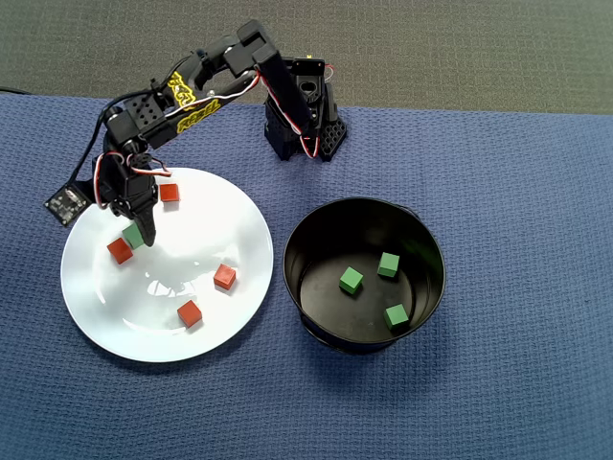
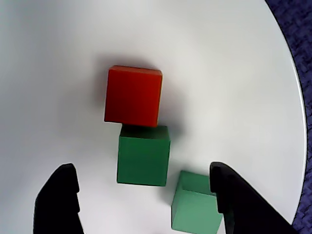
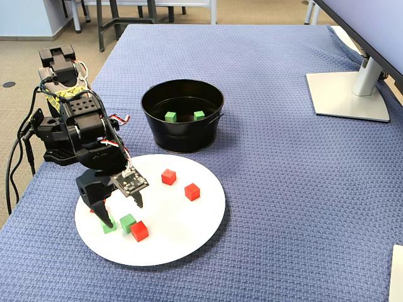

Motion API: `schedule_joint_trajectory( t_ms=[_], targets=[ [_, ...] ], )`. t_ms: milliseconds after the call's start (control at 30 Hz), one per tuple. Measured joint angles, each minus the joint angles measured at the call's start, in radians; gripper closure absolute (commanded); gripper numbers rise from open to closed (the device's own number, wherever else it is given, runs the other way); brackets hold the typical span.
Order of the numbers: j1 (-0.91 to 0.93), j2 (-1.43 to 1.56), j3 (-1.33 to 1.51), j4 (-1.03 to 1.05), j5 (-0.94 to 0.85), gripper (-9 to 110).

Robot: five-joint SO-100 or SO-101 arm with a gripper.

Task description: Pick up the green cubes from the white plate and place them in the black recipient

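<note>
The white plate (image 1: 230,225) holds two green cubes and several red-orange ones. In the wrist view, one green cube (image 2: 143,154) lies just ahead of my open gripper (image 2: 142,170), touching a red-orange cube (image 2: 133,95) beyond it. A second green cube (image 2: 195,207) sits against the right finger (image 2: 234,204). In the fixed view my gripper (image 3: 123,214) hangs low over the plate's (image 3: 189,220) left part, above both green cubes (image 3: 128,222). The overhead view shows only one of them (image 1: 132,236). The black recipient (image 1: 292,259) holds three green cubes (image 1: 351,280).
Other red-orange cubes lie on the plate (image 1: 170,192), (image 1: 224,277), (image 1: 190,312). The arm's base (image 1: 306,120) stands behind the plate. The recipient (image 3: 182,135) stands right beside the plate. A monitor stand (image 3: 349,94) is far right on the blue cloth.
</note>
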Motion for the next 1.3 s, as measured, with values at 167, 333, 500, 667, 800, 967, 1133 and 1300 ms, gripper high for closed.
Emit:
schedule_joint_trajectory(
  t_ms=[167,333,500,667,800,967,1133,1300],
  targets=[
    [0.000,-0.026,-0.008,0.000,0.020,77],
    [-0.008,-0.029,-0.008,-0.003,0.077,78],
    [-0.014,-0.049,-0.008,-0.035,0.112,79],
    [-0.028,-0.069,-0.008,-0.078,0.127,80],
    [-0.040,-0.083,-0.008,-0.092,0.140,81],
    [-0.048,-0.083,0.034,-0.112,0.149,82],
    [-0.055,-0.067,0.084,-0.166,0.170,85],
    [-0.066,-0.046,0.129,-0.216,0.179,88]
  ],
)
